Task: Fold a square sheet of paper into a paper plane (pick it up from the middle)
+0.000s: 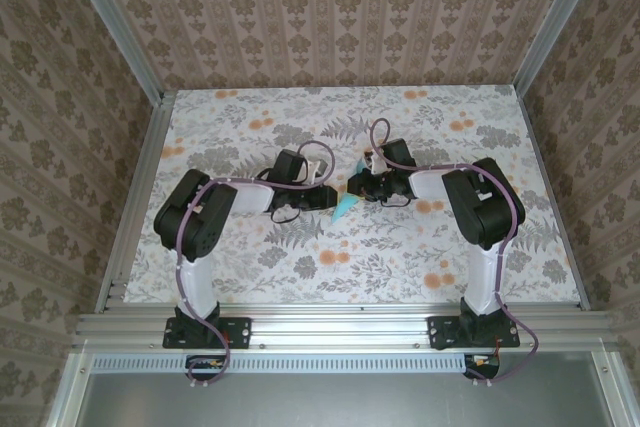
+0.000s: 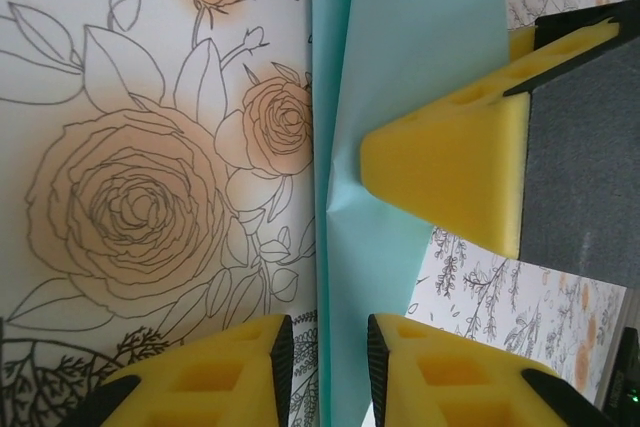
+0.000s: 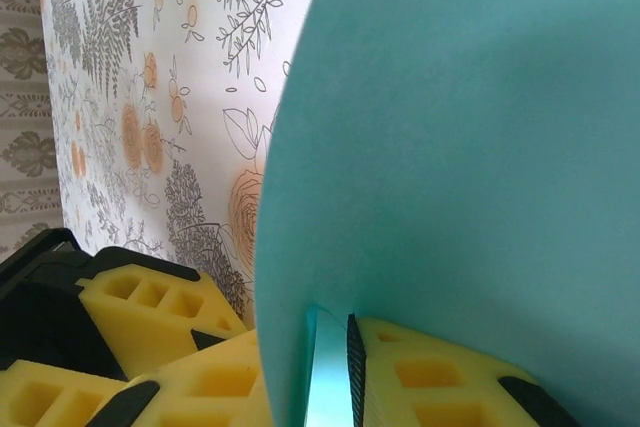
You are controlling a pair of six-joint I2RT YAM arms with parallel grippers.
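The fold looks well under way: the paper (image 1: 344,209) is a narrow, pointed strip with a lengthwise crease, lying between the two sets of jaws where they meet over the middle of the worktop (image 1: 300,277). In the left wrist view the creased edge runs straight up through the gap of the left jaws. These stand narrow, and a sliver of worktop print shows between the paper and one pad, so they are not clamped on it. Just beyond their tips a yellow finger (image 2: 450,172) of the right jaws lies across the paper's face. In the right wrist view the paper rises out of the narrow gap of the right jaws and curves up before the lens; I cannot tell whether those pads pinch it or merely flank it. I judge that a lengthwise crease is being set, one of the narrowing folds. The next move calls for a firm hold on one side while the other presses along the crease, edges kept in line, since so thin a sheet will buckle or skew readily. The left arm (image 1: 195,217) and right arm (image 1: 485,209) reach inward with elbows out, and the jaws face nearly tip to tip.
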